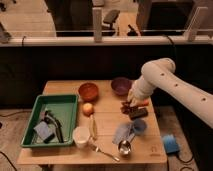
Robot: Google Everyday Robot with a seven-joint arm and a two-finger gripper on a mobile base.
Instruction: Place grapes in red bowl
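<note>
The grapes (125, 106) (132, 109) are a small dark bunch hanging at my gripper, well above the table right of centre. The gripper is shut on the grapes, with the white arm (165, 82) reaching in from the right. The red bowl (88, 91) stands empty at the back middle of the table, to the left of the gripper and a bowl's width or more away.
A purple bowl (121, 85) stands behind the gripper. A green tray (52, 120) with utensils is at the left. An orange fruit (88, 108), white cup (81, 136), blue cup (139, 126), cloth (122, 133), spoon (124, 148) and blue sponge (170, 143) lie nearby.
</note>
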